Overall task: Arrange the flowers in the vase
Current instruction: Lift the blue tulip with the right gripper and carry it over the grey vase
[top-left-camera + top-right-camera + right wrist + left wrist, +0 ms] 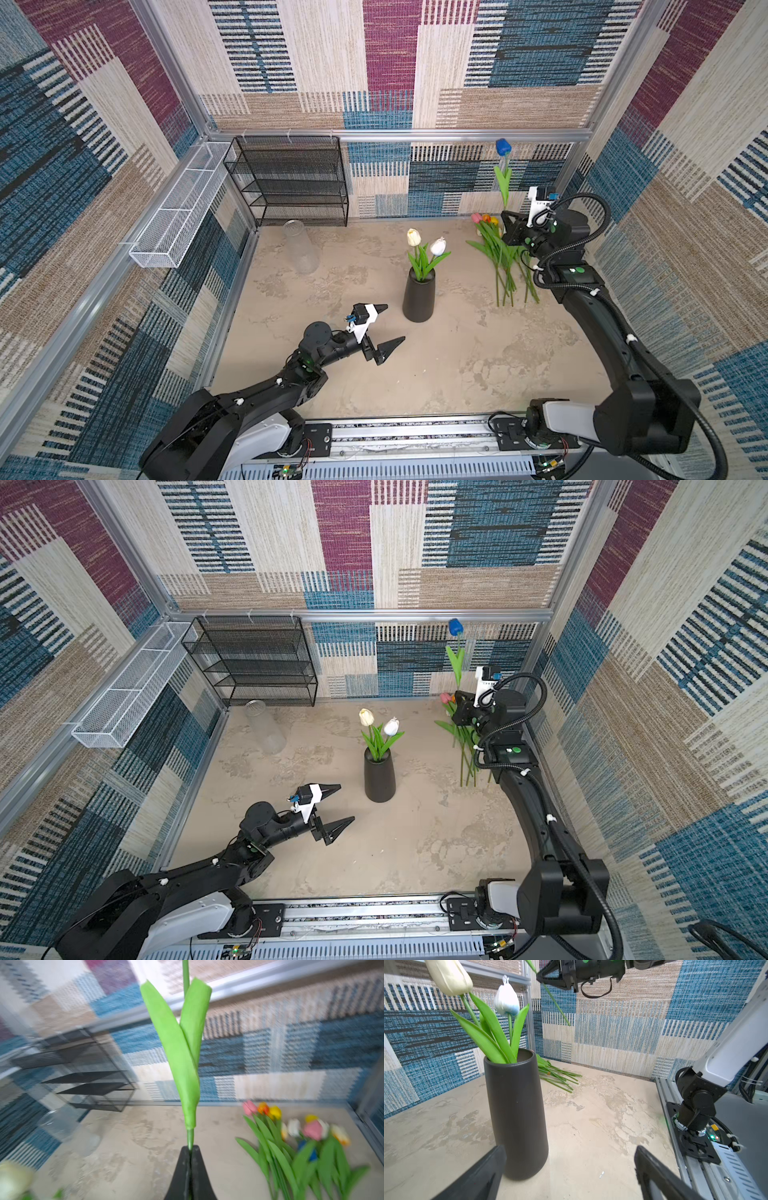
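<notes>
The black vase (419, 299) (379, 779) (517, 1115) stands mid-table, with a cream tulip (414, 237) and a white tulip (437, 246) upright in it. The other flowers (498, 253) (465, 746) (291, 1147) lie in a pile at the back right. Above that pile my right gripper (505, 216) (190, 1148) is shut on the stem (190, 1136) of a blue tulip (503, 146) (455, 626), which it holds upright. My left gripper (395, 322) (347, 802) (570, 1148) is open just left of the vase's base, holding nothing.
A black mesh shelf (291, 183) stands against the back wall. A clear glass jar (301, 247) is in front of it. A white wire basket (178, 208) hangs on the left wall. The arms' mounting rail (415, 432) runs along the front edge.
</notes>
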You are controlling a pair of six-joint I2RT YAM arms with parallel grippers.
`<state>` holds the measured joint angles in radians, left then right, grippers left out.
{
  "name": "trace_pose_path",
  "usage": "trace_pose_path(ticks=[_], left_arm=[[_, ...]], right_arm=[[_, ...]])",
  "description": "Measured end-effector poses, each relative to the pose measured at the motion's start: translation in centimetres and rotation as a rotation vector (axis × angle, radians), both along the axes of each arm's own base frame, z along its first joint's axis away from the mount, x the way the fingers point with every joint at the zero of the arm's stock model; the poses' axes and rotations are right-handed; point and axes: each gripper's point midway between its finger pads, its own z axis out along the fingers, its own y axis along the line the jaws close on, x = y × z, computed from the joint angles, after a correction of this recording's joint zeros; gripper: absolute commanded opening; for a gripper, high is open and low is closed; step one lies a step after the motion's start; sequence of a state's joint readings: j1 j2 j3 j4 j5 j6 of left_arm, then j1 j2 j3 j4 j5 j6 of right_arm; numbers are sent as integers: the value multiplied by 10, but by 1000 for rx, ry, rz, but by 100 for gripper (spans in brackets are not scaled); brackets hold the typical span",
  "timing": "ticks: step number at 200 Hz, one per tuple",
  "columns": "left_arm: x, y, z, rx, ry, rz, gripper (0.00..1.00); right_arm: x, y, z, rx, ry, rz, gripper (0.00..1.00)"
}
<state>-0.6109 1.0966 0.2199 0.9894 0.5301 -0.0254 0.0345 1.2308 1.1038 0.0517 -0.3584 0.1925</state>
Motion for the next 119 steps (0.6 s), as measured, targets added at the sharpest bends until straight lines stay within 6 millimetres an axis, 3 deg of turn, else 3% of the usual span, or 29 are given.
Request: trace_pose_path(ticks=[30, 63, 83, 119], left_arm=[[-2, 1, 6, -10, -19, 0, 99], [0, 0, 1, 0, -6, 3, 100], [3, -2, -4, 10, 10, 2, 100], [6, -5, -13, 27, 34, -1, 99]], right_arm=[[-61, 62, 48, 13, -263, 275, 0], [-119, 112, 61, 51, -475, 515, 0], [-133, 134, 49, 91, -524, 596, 0], [-130, 164, 38, 161, -571, 652, 0]])
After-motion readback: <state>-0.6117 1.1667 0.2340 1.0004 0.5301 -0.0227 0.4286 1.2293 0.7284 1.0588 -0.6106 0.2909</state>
